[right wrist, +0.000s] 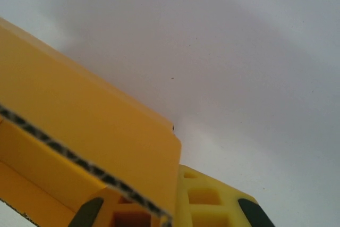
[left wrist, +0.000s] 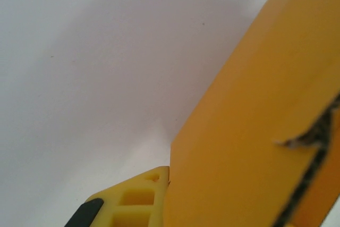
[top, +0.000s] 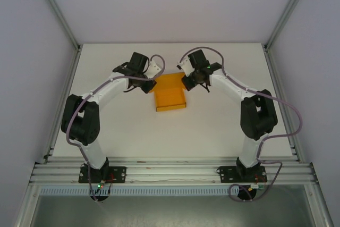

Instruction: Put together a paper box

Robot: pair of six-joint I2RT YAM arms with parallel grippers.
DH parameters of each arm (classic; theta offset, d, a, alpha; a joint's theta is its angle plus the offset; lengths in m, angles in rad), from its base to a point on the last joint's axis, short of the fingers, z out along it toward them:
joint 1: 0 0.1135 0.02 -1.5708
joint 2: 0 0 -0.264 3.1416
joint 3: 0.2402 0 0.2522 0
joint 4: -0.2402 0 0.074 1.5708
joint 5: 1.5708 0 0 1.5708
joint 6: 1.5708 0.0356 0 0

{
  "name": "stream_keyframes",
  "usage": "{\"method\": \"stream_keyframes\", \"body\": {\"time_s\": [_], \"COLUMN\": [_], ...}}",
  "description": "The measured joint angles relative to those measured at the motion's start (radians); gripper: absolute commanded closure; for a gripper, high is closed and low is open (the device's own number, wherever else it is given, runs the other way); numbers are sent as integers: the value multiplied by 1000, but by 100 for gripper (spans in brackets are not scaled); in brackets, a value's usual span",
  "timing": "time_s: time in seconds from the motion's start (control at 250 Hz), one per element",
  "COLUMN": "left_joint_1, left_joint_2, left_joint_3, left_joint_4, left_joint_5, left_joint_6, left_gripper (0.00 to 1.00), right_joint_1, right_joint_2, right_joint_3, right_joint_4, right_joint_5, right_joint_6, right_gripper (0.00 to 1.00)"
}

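The paper box (top: 170,98) is orange-yellow card, a shallow box with raised walls, lying mid-table between the two arms. My left gripper (top: 151,82) is at its far left corner. In the left wrist view, a card wall (left wrist: 255,131) presses against my one visible yellow finger (left wrist: 139,199); the other finger is hidden behind the card. My right gripper (top: 187,82) is at the far right corner. In the right wrist view, a card flap (right wrist: 90,126) with a corrugated cut edge is clamped between both fingers (right wrist: 212,203). Both grippers look shut on the card.
The white table (top: 106,131) spreads around the box. Aluminium frame posts (top: 58,22) and grey side walls enclose it at left and right. A metal rail (top: 170,171) with the arm bases runs along the near edge. Cables loop off both arms.
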Motion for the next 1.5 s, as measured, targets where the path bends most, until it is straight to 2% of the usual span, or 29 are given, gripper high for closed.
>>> {"method": "stream_keyframes", "body": {"time_s": [0.268,0.428,0.588,0.716,0.815,1.227,1.391,1.503], "left_joint_1": [-23,-42,-60,-71,-81,-91,-97,-126], "left_joint_2": [0,0,2,2,2,10,15,8], "left_joint_3": [21,24,2,-58,-101,-136,-176,-269], "left_joint_4": [34,70,148,227,270,360,424,537], "left_joint_5": [-114,-166,-210,-232,-256,-273,-281,-290], "left_joint_6": [-203,-408,-571,-673,-737,-925,-934,-901], "left_gripper": [100,100,100,100,94,99,99,99], "right_joint_1": [46,103,107,105,121,162,173,177], "right_joint_2": [-71,-83,-79,-60,-50,-48,-63,-83], "right_joint_3": [-96,-109,-110,-131,-152,-215,-279,-360], "right_joint_4": [79,126,214,277,301,393,460,513], "right_joint_5": [37,172,200,205,231,335,359,378], "right_joint_6": [176,384,596,707,741,754,735,710], "right_gripper": [100,100,100,100,100,100,100,100]}}
